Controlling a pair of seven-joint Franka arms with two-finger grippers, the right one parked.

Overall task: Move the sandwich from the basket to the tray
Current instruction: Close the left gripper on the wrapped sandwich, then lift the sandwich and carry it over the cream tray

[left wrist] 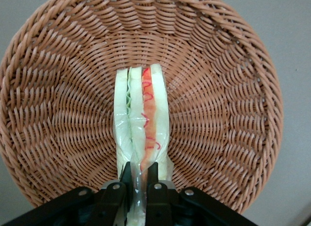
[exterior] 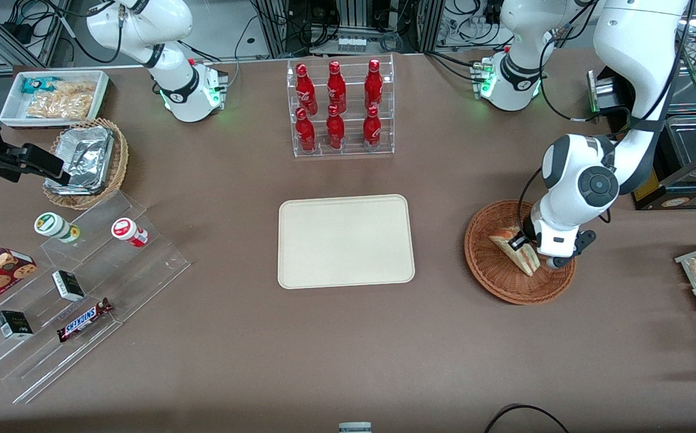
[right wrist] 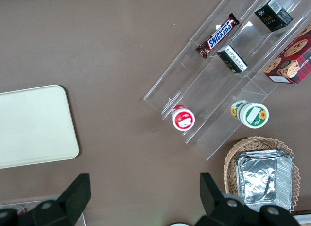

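Gripper (left wrist: 139,180) low inside basket (exterior: 492,282), jaws pinching sandwich (left wrist: 141,114) at one end, across bread faces. Sandwich on edge, filling up, in basket; whether bearing on weave, cannot tell. Tray (exterior: 346,240) bare, well apart along surface toward parked arm's end.

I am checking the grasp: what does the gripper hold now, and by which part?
The gripper, over the basket, is shut on the sandwich, pinching one end of the wedge between its fingers.
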